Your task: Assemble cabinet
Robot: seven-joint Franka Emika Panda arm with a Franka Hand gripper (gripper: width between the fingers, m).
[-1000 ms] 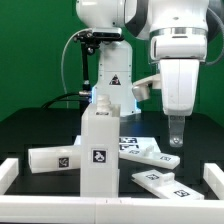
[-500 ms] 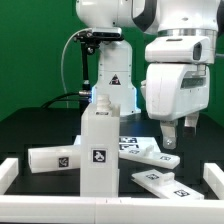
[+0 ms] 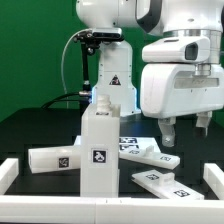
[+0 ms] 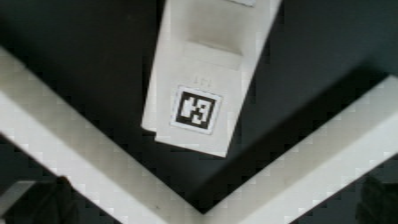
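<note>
Gripper (image 3: 186, 127) turned from edge-on a second earlier to broadside, fingers (image 3: 166, 131) apart and empty, hovering above flat tagged panel (image 3: 160, 156), upright cabinet body (image 3: 98, 150) unmoved at centre, second panel (image 3: 55, 158) lying toward the exterior view's right.

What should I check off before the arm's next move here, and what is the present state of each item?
1. Tool empty: ok, fingers apart, nothing between them.
2. Tool clear of the upright cabinet body: ok, it hangs to the exterior view's right.
3. Tagged panel in the wrist view: ok, tag visible.
4. Tool off the flat panels: ok, above them, not touching.
5. Jaws lined up with a panel's edges: cannot tell.
</note>
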